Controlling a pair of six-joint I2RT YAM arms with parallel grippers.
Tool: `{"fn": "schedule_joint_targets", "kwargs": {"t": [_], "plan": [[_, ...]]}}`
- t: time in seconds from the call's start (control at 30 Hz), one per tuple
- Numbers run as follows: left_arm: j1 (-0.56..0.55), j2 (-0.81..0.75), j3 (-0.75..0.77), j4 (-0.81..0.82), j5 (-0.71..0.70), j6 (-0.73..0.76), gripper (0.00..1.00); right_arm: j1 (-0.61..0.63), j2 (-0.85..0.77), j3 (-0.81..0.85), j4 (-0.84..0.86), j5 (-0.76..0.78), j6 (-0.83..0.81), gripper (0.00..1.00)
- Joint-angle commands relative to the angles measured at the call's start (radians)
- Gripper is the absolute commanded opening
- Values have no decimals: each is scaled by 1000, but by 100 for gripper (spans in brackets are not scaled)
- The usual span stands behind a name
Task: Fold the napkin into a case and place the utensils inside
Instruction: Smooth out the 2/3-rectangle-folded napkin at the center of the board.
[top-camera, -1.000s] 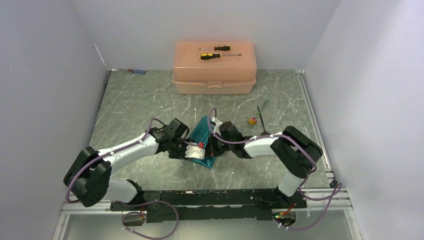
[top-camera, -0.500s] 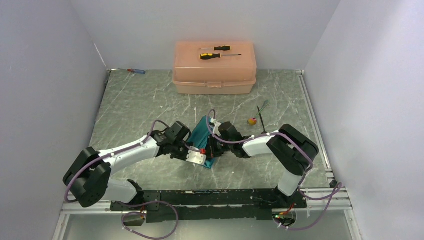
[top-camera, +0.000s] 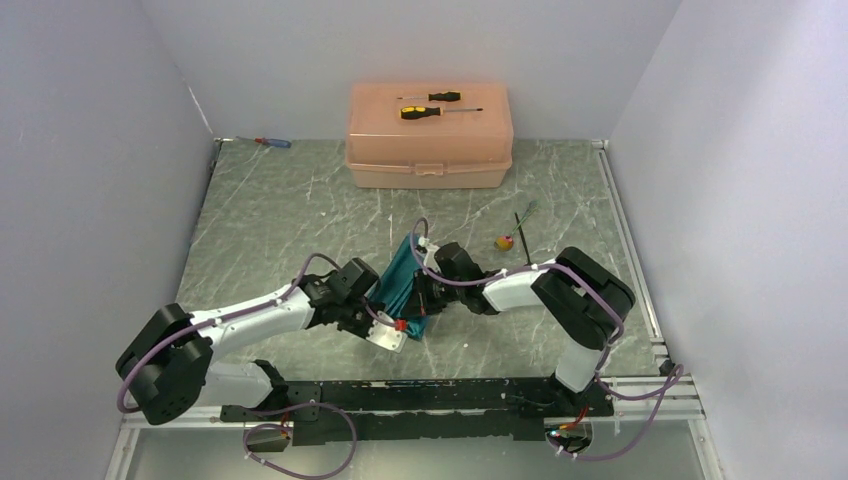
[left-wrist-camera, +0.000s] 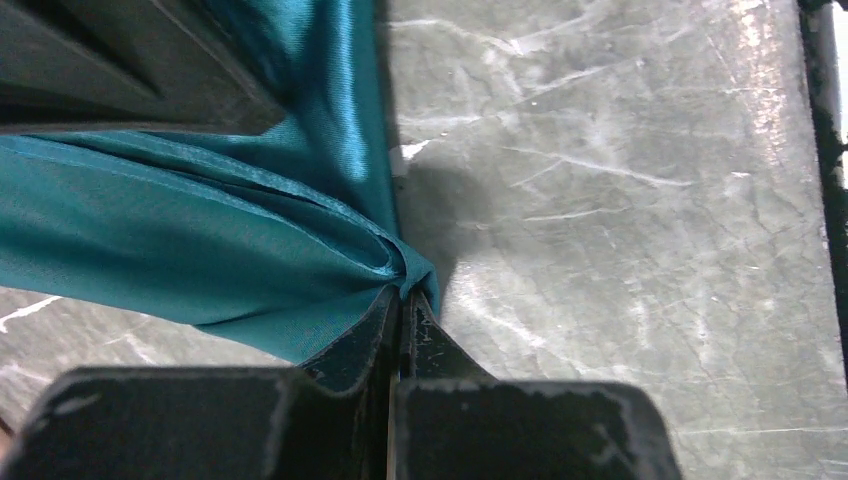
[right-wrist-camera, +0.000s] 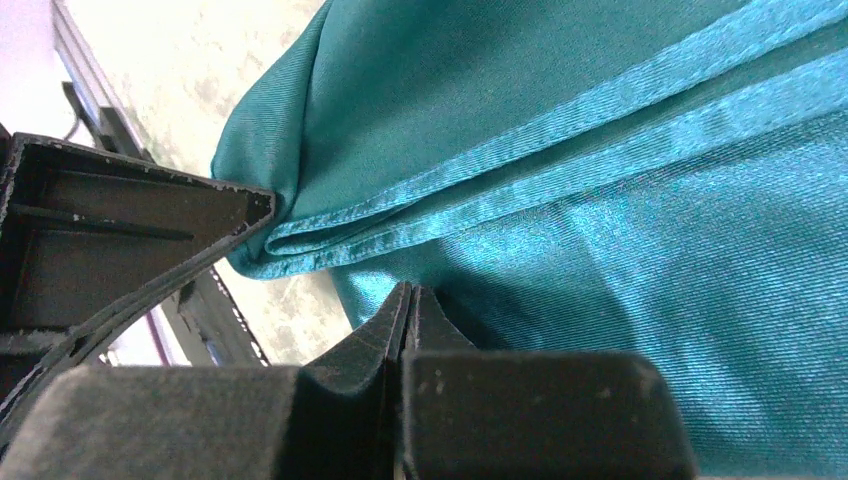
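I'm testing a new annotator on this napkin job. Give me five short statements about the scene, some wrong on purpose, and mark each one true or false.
1. The left gripper is shut on a corner of the napkin. True.
2. The two yellow-and-black screwdrivers lie on the table in front of the peach box. False: they lie on the box's lid.
3. The fork is tucked inside the napkin. False: it lies bare on the table, to the right of the napkin and apart from it.
4. The right gripper has its jaws closed against the napkin. True.
5. A small red-and-blue screwdriver lies at the table's far left corner. True.
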Motion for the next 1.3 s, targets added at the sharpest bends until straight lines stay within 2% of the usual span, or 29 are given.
{"fn": "schedule_joint_targets", "kwargs": {"t": [0.0,0.1,0.23,0.47,0.67,0.87,1.07,1.13,1.27], "plan": [[-14,3,-24,29,-14,32,3,-5,-65,57,-138,4,-95,0],[-14,23,-26,42,-33,19,4,-16,-127,91,-231,20,-132,0],[-14,29,-46,68,-36,17,9,-21,-137,139,-239,4,-111,0],[-14,39,-60,108,-67,-9,16,-11,29,310,-148,-65,-46,1],[-14,32,-74,117,-82,-22,21,1,210,472,-167,-121,-44,0],[-14,22,-78,122,-78,-39,34,7,289,481,-170,-97,-47,0],[-14,-18,-44,51,-42,-91,48,6,316,442,-128,-54,-40,0],[-14,-47,-25,6,-12,-117,58,6,306,438,-120,-54,-42,0],[-14,-104,16,-70,45,-189,61,5,269,455,-147,-72,-75,1]]}}
